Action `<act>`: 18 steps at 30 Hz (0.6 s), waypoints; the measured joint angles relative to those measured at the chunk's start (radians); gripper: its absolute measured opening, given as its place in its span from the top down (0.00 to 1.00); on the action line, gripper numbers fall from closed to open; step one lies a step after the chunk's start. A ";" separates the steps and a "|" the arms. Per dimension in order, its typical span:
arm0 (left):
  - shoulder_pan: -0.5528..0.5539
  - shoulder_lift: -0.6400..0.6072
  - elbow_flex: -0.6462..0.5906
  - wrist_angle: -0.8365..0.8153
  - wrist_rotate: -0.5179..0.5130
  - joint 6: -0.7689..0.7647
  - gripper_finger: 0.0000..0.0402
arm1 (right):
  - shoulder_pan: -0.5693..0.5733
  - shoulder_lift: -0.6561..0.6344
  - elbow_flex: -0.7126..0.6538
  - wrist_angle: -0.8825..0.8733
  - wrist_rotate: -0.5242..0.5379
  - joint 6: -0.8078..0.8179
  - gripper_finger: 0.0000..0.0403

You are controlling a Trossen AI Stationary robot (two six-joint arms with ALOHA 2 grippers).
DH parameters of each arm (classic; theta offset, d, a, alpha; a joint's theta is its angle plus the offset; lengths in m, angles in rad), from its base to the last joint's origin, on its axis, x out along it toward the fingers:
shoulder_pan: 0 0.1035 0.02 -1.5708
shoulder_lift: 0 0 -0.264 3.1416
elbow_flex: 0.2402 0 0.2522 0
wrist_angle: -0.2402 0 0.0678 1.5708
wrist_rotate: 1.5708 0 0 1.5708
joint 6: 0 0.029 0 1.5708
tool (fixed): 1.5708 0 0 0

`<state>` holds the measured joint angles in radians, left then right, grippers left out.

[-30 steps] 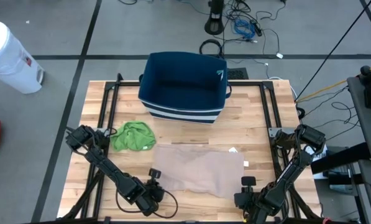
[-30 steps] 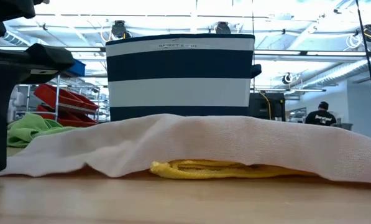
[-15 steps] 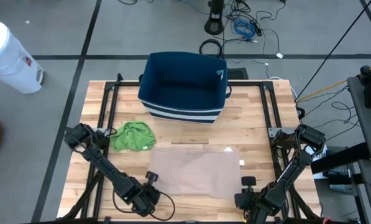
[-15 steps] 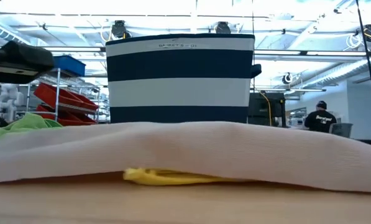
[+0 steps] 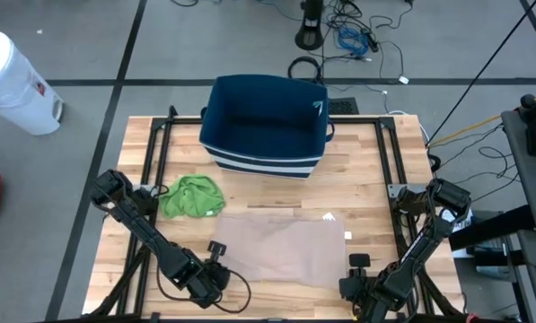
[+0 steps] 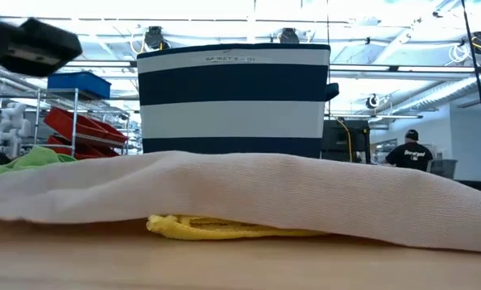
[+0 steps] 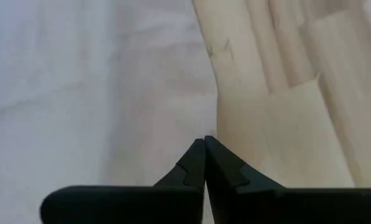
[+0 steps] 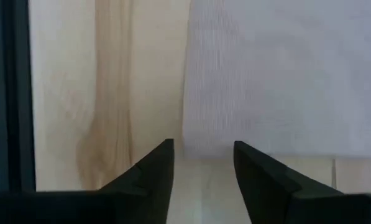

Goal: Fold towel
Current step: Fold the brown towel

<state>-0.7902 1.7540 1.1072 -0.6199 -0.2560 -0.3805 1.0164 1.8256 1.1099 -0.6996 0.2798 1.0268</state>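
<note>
A beige towel [image 5: 281, 248] lies spread flat in the middle of the wooden table; in the low view the towel [image 6: 304, 193] humps over a yellow cloth. My left gripper [image 5: 214, 267] is shut at the towel's near left corner, its tips [image 7: 205, 140] on the towel's edge. My right gripper [image 5: 357, 266] is open just off the near right corner. In the right wrist view its fingers [image 8: 204, 152] stand on either side of that corner [image 8: 191, 146] without touching it. My left gripper is shut on the towel's edge [image 7: 211, 127] by the near left corner, coming from above at a slant. The shut fingertips cover the place of contact, so one layer or several cannot be told. The towel lies flat on the table.
A navy and white striped basket [image 5: 266, 126] stands at the far side of the table. A crumpled green cloth [image 5: 193, 196] lies left of the towel. The yellow cloth [image 6: 224, 228] sits under the towel. A black metal frame [image 5: 389, 161] runs along the table's sides.
My left gripper has moved up and toward the table's left edge, its body rising in the low view. The towel has slid left with it, and its ragged near edge has drawn out into a straight rectangle. The yellow cloth under it has shifted left too.
</note>
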 joint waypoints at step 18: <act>0.021 -0.032 0.002 0.091 -0.068 0.054 0.94 | -0.001 0.011 0.001 0.026 0.032 -0.041 0.80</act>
<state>-0.7691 1.7218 1.1091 -0.5289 -0.3239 -0.3267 1.0153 1.8366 1.1110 -0.6736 0.3122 0.9855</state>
